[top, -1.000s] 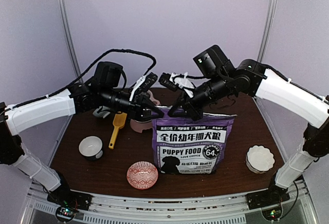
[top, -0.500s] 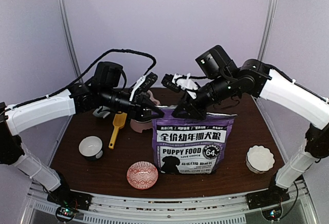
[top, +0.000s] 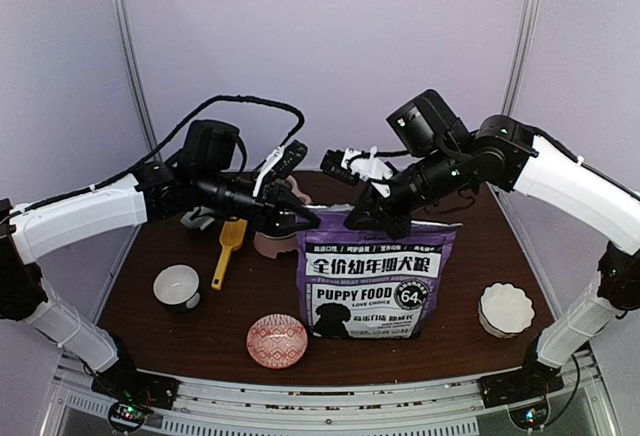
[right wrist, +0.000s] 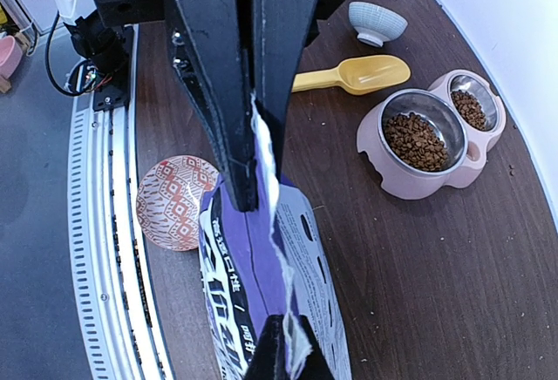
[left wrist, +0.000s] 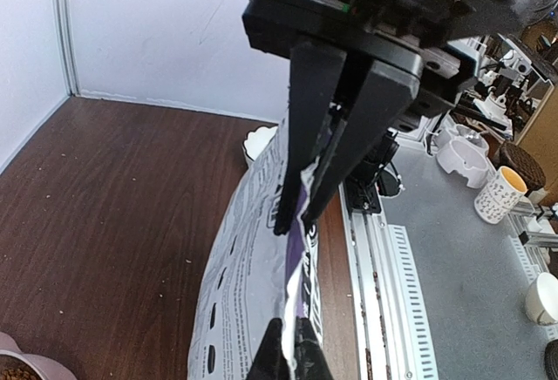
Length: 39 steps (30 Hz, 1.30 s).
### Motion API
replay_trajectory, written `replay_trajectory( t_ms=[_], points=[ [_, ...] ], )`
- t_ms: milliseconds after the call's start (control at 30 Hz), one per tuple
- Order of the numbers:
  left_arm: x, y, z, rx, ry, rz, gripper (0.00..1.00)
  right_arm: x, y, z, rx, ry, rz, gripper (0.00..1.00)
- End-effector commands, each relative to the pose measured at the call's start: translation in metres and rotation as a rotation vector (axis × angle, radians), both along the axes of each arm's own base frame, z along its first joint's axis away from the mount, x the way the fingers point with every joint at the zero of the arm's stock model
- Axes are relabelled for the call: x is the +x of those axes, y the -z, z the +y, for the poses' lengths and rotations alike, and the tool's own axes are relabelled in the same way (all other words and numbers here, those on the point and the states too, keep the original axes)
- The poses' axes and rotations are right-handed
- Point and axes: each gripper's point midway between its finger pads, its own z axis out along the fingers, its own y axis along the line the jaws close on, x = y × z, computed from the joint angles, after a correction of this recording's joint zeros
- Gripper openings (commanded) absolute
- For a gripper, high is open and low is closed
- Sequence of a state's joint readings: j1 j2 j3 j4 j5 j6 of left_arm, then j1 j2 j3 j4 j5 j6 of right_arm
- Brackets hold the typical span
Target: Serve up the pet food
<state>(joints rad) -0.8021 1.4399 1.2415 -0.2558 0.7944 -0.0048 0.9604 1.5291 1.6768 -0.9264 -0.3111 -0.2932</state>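
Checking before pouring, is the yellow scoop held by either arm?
No, the yellow scoop lies on the brown table beside the pink feeder.

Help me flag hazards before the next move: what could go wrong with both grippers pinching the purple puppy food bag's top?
1. The left gripper and right gripper clamp only the thin top edge of the upright purple puppy food bag; pulling could tear it unevenly or slip a pinch free, tipping the bag.
2. The pink double-bowl feeder holding brown kibble stands close behind the bag; a toppling bag might knock it and scatter food.
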Motion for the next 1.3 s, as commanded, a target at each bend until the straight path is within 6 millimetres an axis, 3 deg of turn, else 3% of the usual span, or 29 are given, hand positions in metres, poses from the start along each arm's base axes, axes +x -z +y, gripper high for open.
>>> replay_trajectory(
  t_ms=[0, 400, 633, 767, 1067, 1267],
  points=[
    [-0.001, -0.011, 0.003, -0.034, 0.013, -0.028, 0.00, 0.006, 0.000, -0.029, -0.067, 0.075, -0.056, 0.00],
    [-0.001, -0.012, 0.003, -0.034, 0.012, -0.031, 0.00, 0.008, 0.003, -0.044, -0.100, 0.122, -0.078, 0.17],
    [0.000, -0.012, 0.004, -0.035, 0.008, -0.033, 0.00, 0.006, 0.002, -0.044, -0.098, 0.114, -0.073, 0.14],
    [0.000, -0.012, 0.004, -0.034, 0.007, -0.033, 0.00, 0.006, 0.003, -0.043, -0.096, 0.104, -0.071, 0.00],
    [0.000, -0.012, 0.005, -0.033, 0.004, -0.033, 0.00, 0.009, 0.000, -0.051, -0.095, 0.140, -0.101, 0.00],
    [0.001, -0.011, 0.005, -0.033, 0.003, -0.033, 0.00, 0.010, 0.003, -0.062, -0.115, 0.180, -0.111, 0.16]
  ],
)
